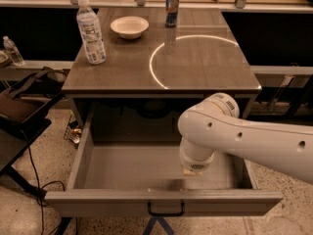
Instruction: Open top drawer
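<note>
The wide grey-beige top drawer [98, 202], small dark loop handle [166, 211] mid-front, stands pulled far out under the brown-topped cabinet [205, 67], the white arm's gripper [191, 171] hanging into it just behind the front panel, its hold impossible to tell; a clear plastic bottle [90, 31] and white bowl [129, 27] stand above.

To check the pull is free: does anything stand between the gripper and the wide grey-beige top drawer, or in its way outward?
Nothing visible does. The gripper hangs inside the wide grey-beige top drawer, close behind its front panel, above the small dark loop handle. Nothing shows in front of that panel.
</note>
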